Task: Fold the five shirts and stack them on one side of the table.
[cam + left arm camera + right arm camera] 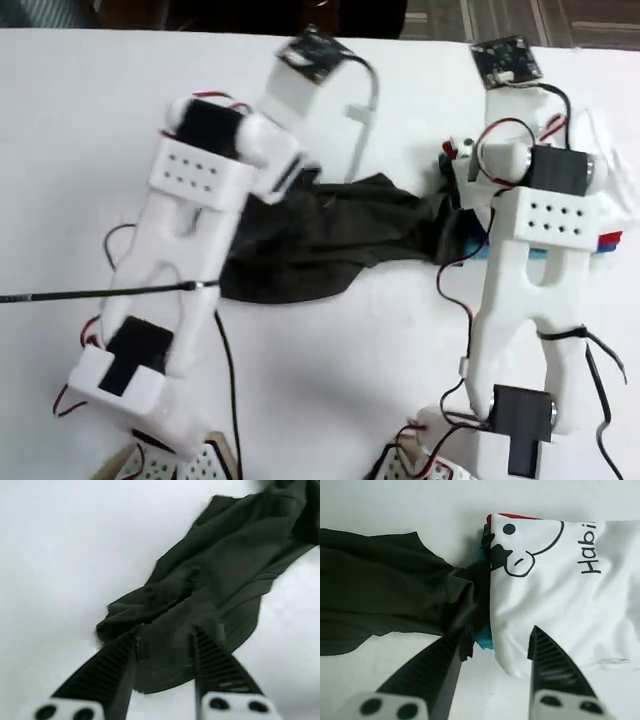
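A dark green shirt [320, 240] lies crumpled on the white table [90, 110], stretched between the two arms. My left gripper [165, 632] is open at its left end [292, 182], with dark cloth [225, 565] lying between and under the fingers. My right gripper [495, 630] is open above the near edge of a folded stack. The stack's top is a white shirt [555, 580] with a cartoon print, over teal [482, 640] and red layers [608, 243]. One finger [445, 655] sits where the dark shirt [375, 590] meets the stack.
Both arm bases [150, 400] [520, 420] stand at the table's near edge with loose wires around them. A thin black cable [100, 293] runs in from the left edge. Bare tabletop spreads along the far left and between the bases.
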Robot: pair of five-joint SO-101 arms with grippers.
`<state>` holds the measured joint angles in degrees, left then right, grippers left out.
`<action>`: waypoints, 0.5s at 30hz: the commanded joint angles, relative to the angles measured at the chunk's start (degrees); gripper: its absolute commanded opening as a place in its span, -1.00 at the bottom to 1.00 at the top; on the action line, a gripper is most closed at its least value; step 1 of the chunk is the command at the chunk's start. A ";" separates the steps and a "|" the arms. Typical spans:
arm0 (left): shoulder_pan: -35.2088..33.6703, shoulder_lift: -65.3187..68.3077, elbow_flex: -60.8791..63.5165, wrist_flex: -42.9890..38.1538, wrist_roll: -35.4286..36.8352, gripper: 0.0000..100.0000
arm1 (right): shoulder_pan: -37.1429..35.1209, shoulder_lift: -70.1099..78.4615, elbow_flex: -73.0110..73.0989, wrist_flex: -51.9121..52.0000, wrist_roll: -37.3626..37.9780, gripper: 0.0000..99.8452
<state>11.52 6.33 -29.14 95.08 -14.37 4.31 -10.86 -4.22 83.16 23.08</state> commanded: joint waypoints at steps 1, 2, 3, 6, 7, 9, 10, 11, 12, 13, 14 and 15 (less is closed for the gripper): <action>-4.75 -3.08 -6.20 2.55 0.00 -0.64 | -2.86 -1.98 -0.35 0.40 -0.44 -0.63; -6.07 -3.08 -8.13 3.52 -0.62 -0.64 | -3.74 -1.54 -0.35 0.40 -0.44 -0.63; -7.21 -3.08 -10.07 4.48 -1.76 -0.65 | -4.70 -1.01 -0.35 0.40 -0.44 -0.63; -12.13 -3.08 -13.93 6.42 -4.40 -0.65 | -8.75 0.92 -0.35 0.31 -1.85 -0.63; -14.42 -2.90 -14.29 6.68 -4.92 -0.65 | -10.42 1.80 -0.35 0.13 -2.64 -0.63; -19.69 -2.55 -14.11 6.86 -6.33 -0.65 | -14.20 3.56 -0.79 -0.31 -2.99 -0.63; -22.51 -2.46 -12.97 6.59 -7.03 -0.65 | -16.22 4.44 -1.14 -1.01 -3.25 -0.63; -25.14 -2.46 -11.74 6.42 -7.74 -0.65 | -18.07 5.49 -1.41 -1.71 -3.34 -0.63; -27.69 -2.55 -10.33 6.42 -8.44 -0.65 | -19.82 6.64 -1.76 -2.86 -3.34 -0.63; -30.07 -2.55 -9.10 6.42 -8.97 -0.65 | -21.49 8.04 -2.55 -3.82 -3.34 -0.63; -32.44 -2.55 -7.78 6.42 -9.32 -0.65 | -23.16 9.54 -3.60 -4.62 -3.34 -0.63; -34.64 -2.55 -6.37 6.42 -9.67 -0.65 | -24.66 11.30 -5.10 -5.14 -3.52 -0.63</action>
<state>-16.44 6.33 -37.58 101.14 -22.81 -16.18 -2.24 -5.10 80.09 20.18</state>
